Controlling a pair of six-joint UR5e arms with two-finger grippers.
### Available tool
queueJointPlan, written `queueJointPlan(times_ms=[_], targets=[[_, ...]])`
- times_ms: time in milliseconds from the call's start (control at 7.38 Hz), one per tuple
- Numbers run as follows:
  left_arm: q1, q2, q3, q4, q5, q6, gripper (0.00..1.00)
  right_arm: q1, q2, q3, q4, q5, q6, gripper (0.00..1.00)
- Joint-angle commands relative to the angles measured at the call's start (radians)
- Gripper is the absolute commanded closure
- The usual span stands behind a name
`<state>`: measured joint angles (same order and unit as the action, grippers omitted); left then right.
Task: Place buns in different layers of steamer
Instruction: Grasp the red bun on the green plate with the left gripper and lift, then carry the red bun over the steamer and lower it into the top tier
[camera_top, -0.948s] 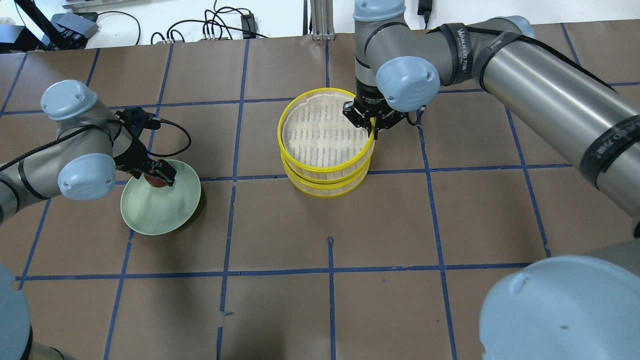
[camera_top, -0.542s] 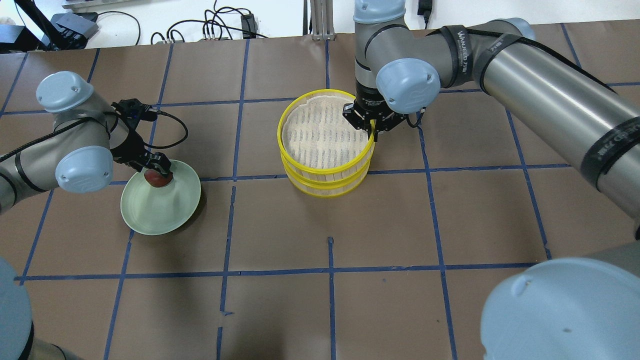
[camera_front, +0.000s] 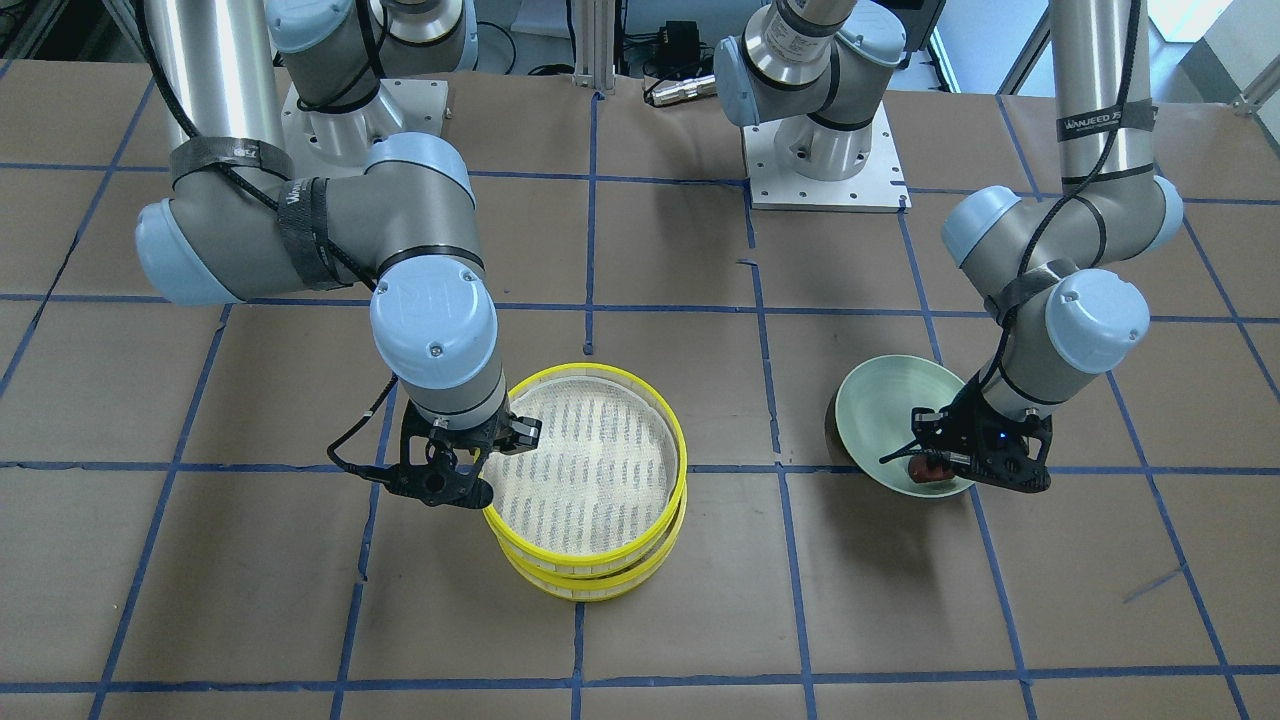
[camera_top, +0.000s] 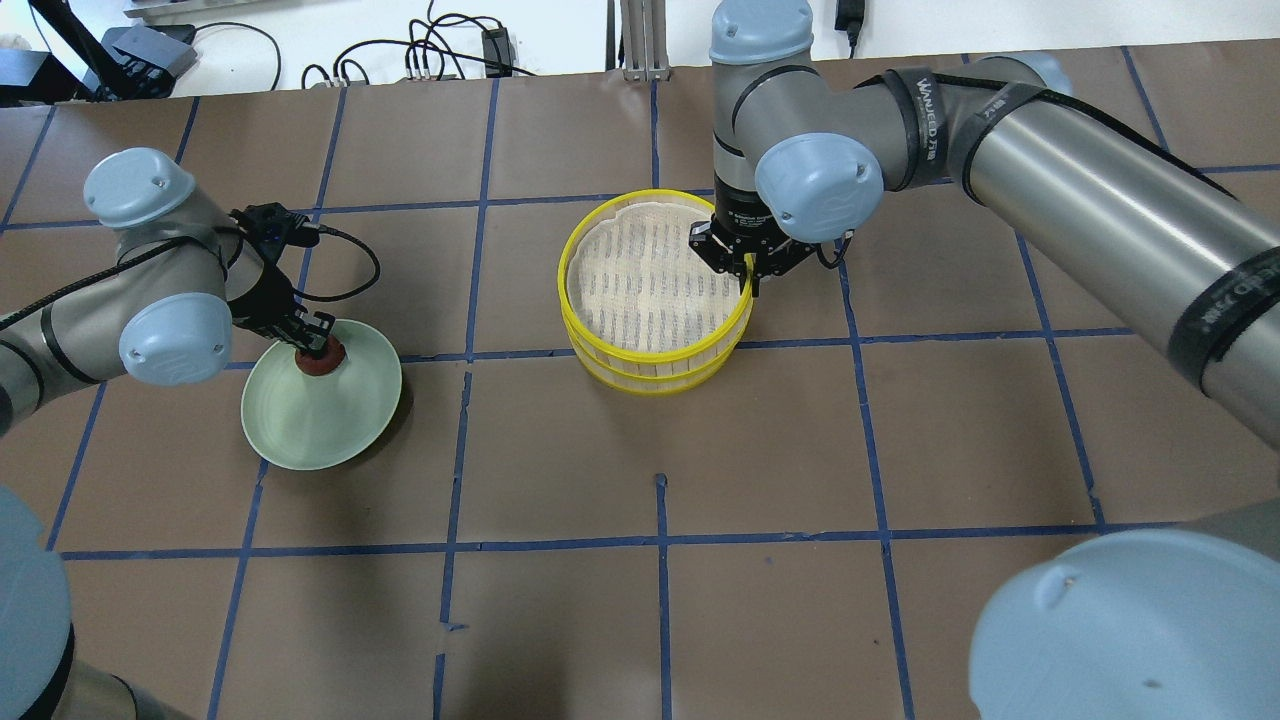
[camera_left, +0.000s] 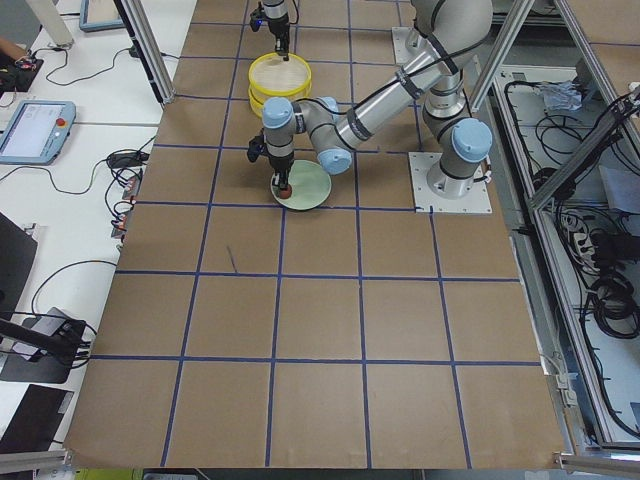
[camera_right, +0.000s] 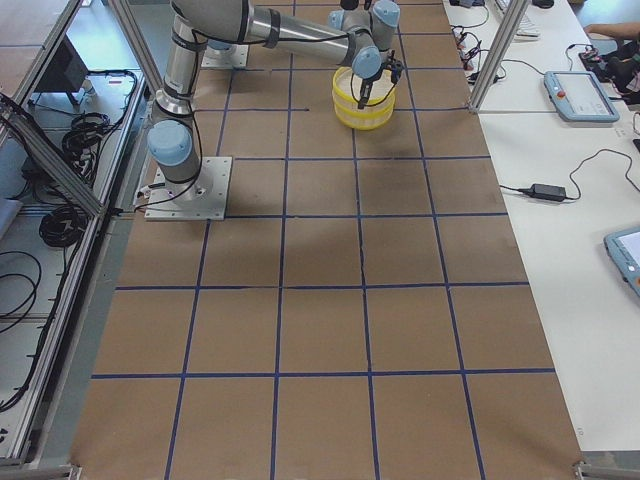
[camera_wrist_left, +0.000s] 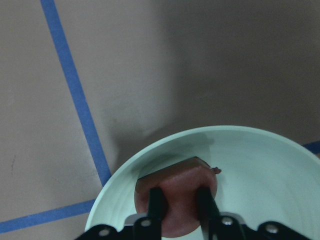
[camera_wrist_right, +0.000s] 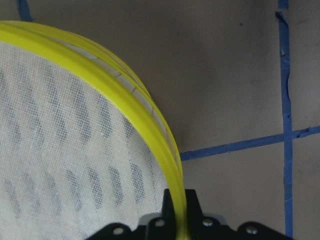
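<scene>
My left gripper (camera_top: 318, 347) is shut on the dark reddish-brown bun (camera_top: 323, 361) over the far part of the pale green plate (camera_top: 320, 430). In the left wrist view the fingers (camera_wrist_left: 156, 204) clamp the bun (camera_wrist_left: 175, 182) above the plate (camera_wrist_left: 260, 165). Two yellow-rimmed steamer layers are at mid table: the top layer (camera_top: 562, 275) is held just above the lower layer (camera_top: 650, 390). My right gripper (camera_top: 748, 272) is shut on the top layer's rim (camera_wrist_right: 125, 95) at its right side. The top mesh holds nothing. The white bun is out of view.
Brown paper with blue tape grid lines covers the table (camera_top: 660, 600). Cables and a metal post lie beyond the far edge (camera_top: 440, 55). The arm bases stand on white plates (camera_front: 825, 150) at the robot's side.
My left wrist has turned and shifted slightly, so more of the reddish-brown bun shows under the fingers. My right gripper has shifted a little with the rim held.
</scene>
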<state>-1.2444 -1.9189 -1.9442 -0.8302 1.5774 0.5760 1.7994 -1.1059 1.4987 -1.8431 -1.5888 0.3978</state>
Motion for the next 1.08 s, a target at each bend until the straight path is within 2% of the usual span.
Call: queueJointPlan(times_ms=[0,135,406,677,948], targets=[[-0.019,0.055,0.030,-0.012,0.003,-0.050,0.98,0.000,0.000,-0.018,-0.007,0.003,0.009,0.90],[-0.054,0.107,0.037,-0.070,0.001,-0.082,0.98,0.000,0.000,-0.018,-0.008,0.000,0.013,0.90],[-0.194,0.214,0.073,-0.200,-0.017,-0.297,0.97,0.000,0.009,-0.017,-0.008,0.007,0.018,0.90],[-0.368,0.210,0.146,-0.208,-0.144,-0.635,0.97,0.000,0.011,-0.014,-0.010,0.007,0.030,0.90],[-0.482,0.146,0.201,-0.169,-0.165,-0.833,0.96,0.000,0.015,-0.012,-0.018,0.009,0.038,0.85]])
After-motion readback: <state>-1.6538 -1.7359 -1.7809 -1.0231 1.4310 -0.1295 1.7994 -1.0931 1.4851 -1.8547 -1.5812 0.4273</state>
